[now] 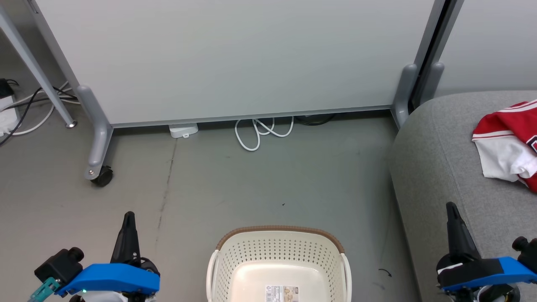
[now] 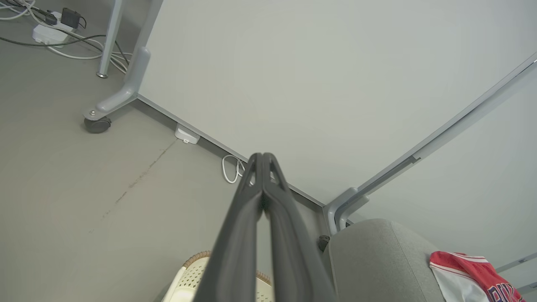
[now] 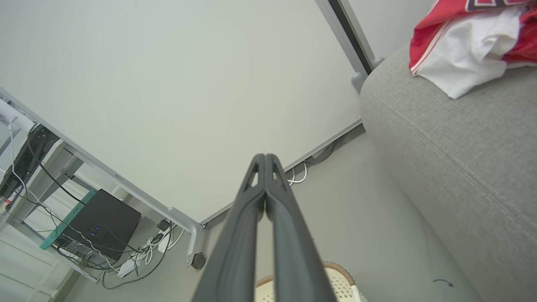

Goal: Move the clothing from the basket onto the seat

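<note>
The left gripper is low on the left with its two dark fingers pressed together around nothing, and the right gripper is low on the right, clenched the same way, its tip in front of the near edge of the seat. The clothing lies crumpled on top of the seat at the far right: a red jersey with a white panel turned outward, white-and-red striped trim along one edge and part of a dark letter showing. The seat is grey woven fabric with a rounded corner. The basket stands on the grey floor between the two grippers, left of the seat and well apart from the jersey; its cream bottom shows a printed label. Behind them is a pale partition panel on grey feet with a black caster. A looped white cable and a small white box lie at its lower edge.
</note>
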Motion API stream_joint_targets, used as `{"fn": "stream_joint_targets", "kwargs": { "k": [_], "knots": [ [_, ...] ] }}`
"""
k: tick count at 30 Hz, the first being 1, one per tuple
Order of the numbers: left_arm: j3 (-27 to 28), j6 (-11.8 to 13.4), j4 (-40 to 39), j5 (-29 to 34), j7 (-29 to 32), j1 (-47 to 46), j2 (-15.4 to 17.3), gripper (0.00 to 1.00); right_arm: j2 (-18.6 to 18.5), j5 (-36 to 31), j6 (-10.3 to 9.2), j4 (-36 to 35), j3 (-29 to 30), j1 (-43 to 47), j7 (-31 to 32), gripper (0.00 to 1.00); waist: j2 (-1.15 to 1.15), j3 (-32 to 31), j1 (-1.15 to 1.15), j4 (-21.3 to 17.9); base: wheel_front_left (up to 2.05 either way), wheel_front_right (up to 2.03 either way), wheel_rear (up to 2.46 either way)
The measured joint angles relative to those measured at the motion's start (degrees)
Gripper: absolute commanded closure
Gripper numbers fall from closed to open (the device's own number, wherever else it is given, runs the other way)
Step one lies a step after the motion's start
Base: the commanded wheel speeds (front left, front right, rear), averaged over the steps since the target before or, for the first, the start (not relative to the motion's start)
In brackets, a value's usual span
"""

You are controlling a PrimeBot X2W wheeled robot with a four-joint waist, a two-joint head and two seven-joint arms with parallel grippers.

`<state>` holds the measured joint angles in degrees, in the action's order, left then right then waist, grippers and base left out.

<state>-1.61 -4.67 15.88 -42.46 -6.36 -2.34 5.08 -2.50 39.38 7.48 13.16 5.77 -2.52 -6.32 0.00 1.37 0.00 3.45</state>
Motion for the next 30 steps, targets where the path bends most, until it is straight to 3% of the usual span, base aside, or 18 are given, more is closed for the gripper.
{"fn": "stream_joint_targets", "kwargs": {
  "k": [30],
  "knots": [
    [3.35,-1.25,-0.7,-20.73,5.33,-1.47,-0.92,1.0,-0.05,22.02,-0.01,0.35,0.27,-1.41,5.31,1.0,0.0,-0.39,0.0,-1.12,0.0,0.0,0.0]
  ]
}}
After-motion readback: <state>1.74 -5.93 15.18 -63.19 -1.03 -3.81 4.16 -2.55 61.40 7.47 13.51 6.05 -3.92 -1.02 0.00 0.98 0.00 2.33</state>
